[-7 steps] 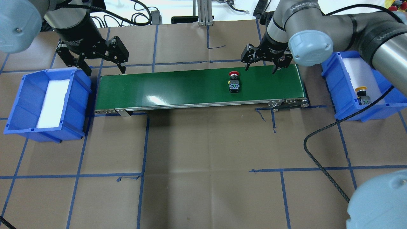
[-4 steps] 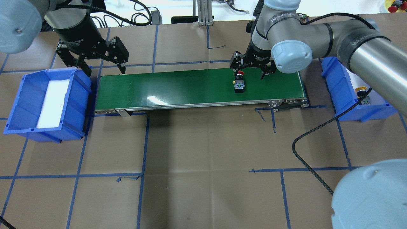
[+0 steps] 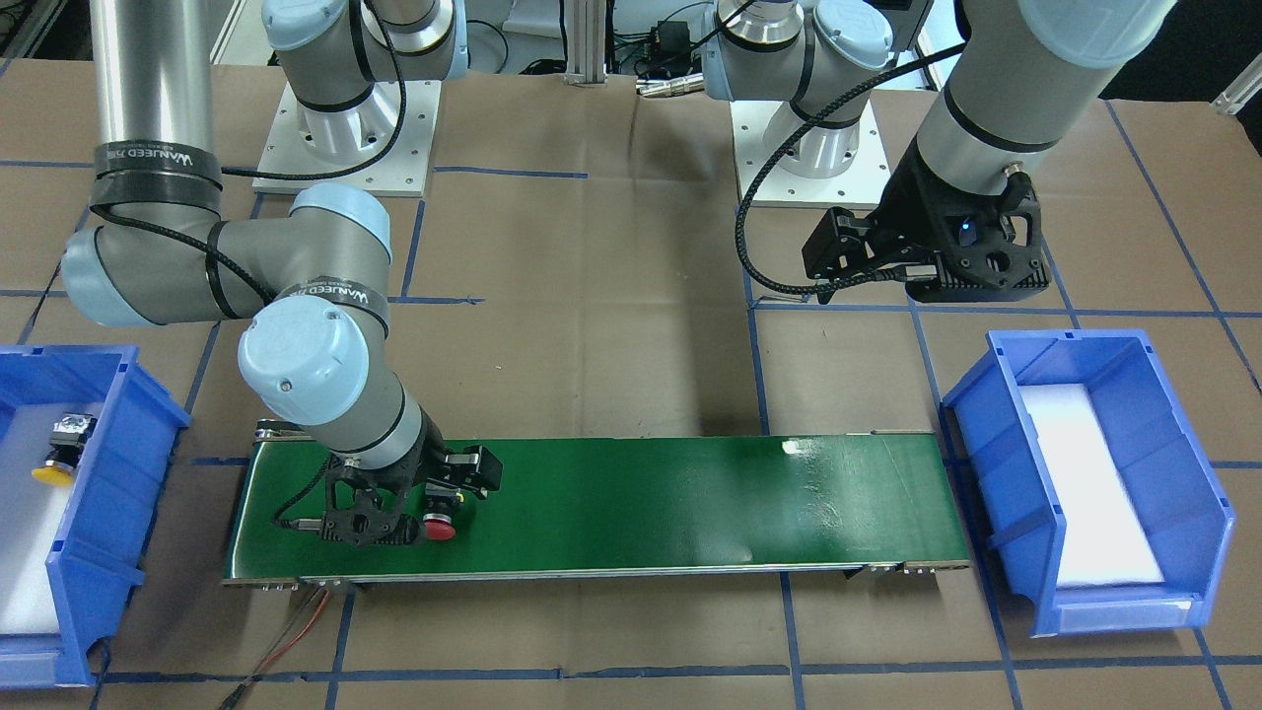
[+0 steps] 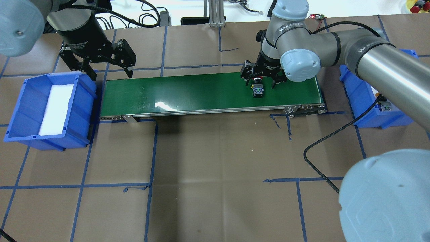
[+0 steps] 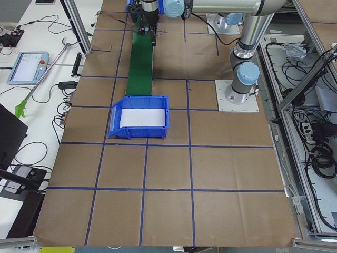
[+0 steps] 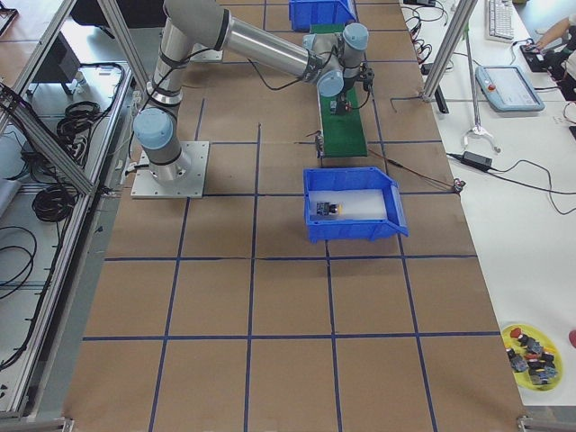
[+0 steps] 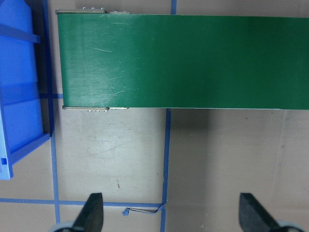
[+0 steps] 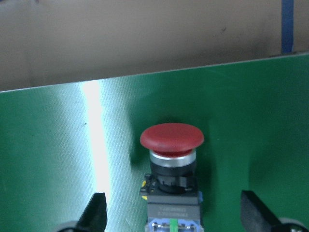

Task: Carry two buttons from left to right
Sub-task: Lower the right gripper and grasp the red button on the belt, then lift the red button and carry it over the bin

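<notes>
Red button (image 8: 172, 137) lay on its side on the green belt (image 4: 188, 92), towards the belt's right end, and it was the one I had yet to bring across. Its long axis ran across the belt, with the mushroom cap pointing at the belt edge away from the robot and the black-and-grey body towards the robot's side. The right gripper (image 4: 259, 82) hung directly over it with its jaws spread, one finger on each side of the body along the belt's length and neither touching. I judged a short drop and a squeeze across the body would take it.

The yellow button (image 3: 59, 456) already sat in the blue bin (image 3: 148, 404) beyond the belt's right end, so half the job looked done.

The left gripper (image 4: 110, 72) waited above the table on the robot's side of the belt's left end with its jaws open and empty, far from the red button. Another blue bin (image 4: 84, 101) stood on the table (image 4: 215, 168) beyond that end. Nothing lay on the belt between the red button and the right end.
</notes>
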`<state>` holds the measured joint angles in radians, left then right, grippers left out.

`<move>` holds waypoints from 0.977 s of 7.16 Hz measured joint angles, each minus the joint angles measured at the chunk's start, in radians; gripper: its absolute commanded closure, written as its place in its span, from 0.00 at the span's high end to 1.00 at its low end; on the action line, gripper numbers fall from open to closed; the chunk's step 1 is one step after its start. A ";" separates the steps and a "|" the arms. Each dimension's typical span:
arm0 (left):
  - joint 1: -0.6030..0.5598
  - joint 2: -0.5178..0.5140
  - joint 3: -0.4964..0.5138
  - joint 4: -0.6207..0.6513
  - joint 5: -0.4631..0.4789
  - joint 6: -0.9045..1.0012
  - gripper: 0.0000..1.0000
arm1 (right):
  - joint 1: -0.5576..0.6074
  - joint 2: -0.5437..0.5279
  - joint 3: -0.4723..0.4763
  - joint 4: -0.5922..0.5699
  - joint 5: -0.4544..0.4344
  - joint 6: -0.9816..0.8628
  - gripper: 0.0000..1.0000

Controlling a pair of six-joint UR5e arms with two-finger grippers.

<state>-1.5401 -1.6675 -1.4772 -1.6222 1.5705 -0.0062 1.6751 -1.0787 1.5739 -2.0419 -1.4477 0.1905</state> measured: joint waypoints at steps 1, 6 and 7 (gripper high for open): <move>0.000 0.000 0.000 0.000 -0.001 0.000 1.00 | 0.000 0.004 -0.001 0.020 -0.006 -0.004 0.06; 0.000 0.001 0.000 -0.001 -0.002 0.000 1.00 | -0.108 -0.118 -0.024 0.184 -0.165 -0.175 0.06; 0.000 0.001 0.000 -0.001 -0.003 0.000 1.00 | -0.177 -0.160 -0.035 0.186 -0.180 -0.255 0.06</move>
<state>-1.5401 -1.6663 -1.4772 -1.6229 1.5679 -0.0061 1.4978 -1.2387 1.5392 -1.8562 -1.6274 -0.0647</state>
